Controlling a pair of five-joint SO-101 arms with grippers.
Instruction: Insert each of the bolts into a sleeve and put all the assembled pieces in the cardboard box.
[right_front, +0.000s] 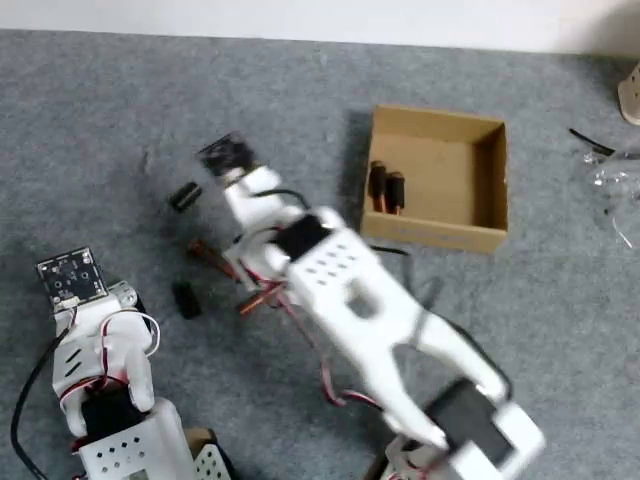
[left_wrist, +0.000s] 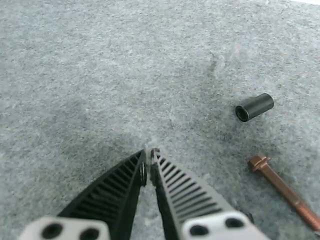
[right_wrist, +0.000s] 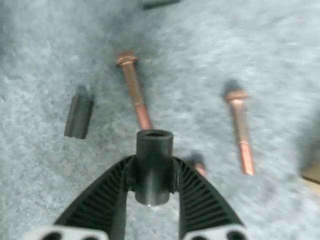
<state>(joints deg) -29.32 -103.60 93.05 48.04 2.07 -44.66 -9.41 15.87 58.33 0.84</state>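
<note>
Grip is what catches my eye: the right gripper (right_wrist: 153, 171) has both ribbed fingers closed on a black sleeve (right_wrist: 154, 150), held on end with its bore facing the wrist camera, which I take to be so that a bolt can be pushed into it. It hangs over the grey carpet (right_front: 120, 100) among the spare parts. One copper bolt (right_wrist: 134, 87) lies just beyond the held piece and nearly in line with it, a second bolt (right_wrist: 240, 130) lies off to one side, and a loose sleeve (right_wrist: 79, 116) lies to the other. The left gripper (left_wrist: 149, 154) is closed tip to tip on nothing, low over bare carpet. A sleeve on its side (left_wrist: 255, 106) and a bolt with its head away from the camera (left_wrist: 282, 187) lie near it (I would not swear which of the loose ones these are). My guess is that it waits there to fetch the bolt. The cardboard box (right_front: 435, 235) stands open, well apart from the parts, with two assembled pieces (right_front: 387, 188) lying by one wall. From above, the right arm's white body stretches between the parts and the box, so the other arm would have to work close beside it. Some clear plastic and a black wire (right_front: 600, 160) lie past the box, out of the way.
</note>
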